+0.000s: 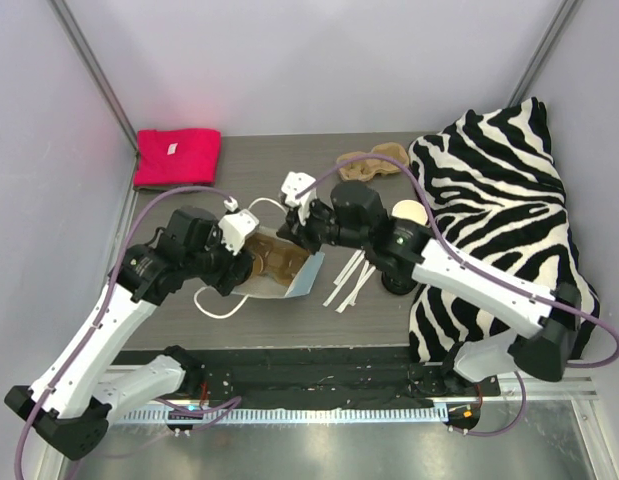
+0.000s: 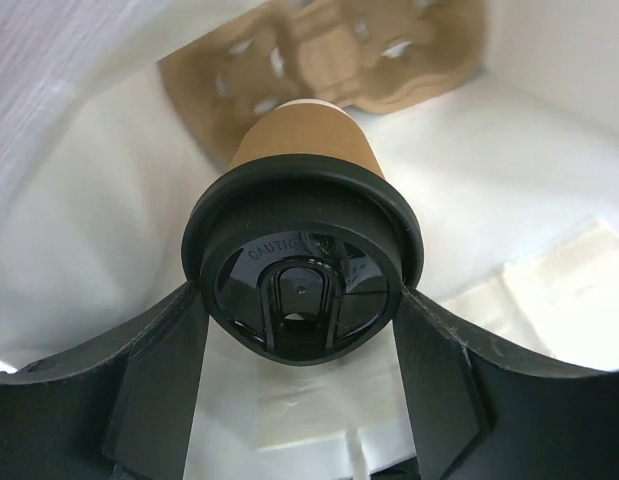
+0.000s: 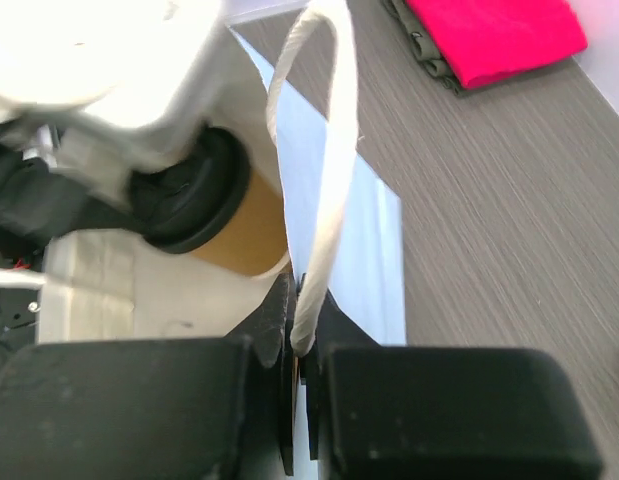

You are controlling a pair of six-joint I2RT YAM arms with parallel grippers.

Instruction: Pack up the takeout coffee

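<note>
Left end effector [image 2: 301, 310] clamping takeout coffee [image 2: 305, 200], base hidden, right end effector [image 3: 301, 340] pinching handle [image 3: 324, 170].

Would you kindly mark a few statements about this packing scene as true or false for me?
1. The left pincer grips the takeout coffee by its black lid. True.
2. The right pincer is open and empty. False: it is shut on the white handle of the bag.
3. A red cloth lies at the back left of the table. True.
4. The zebra-print fabric lies on the table's left side. False: it is on the right.
</note>
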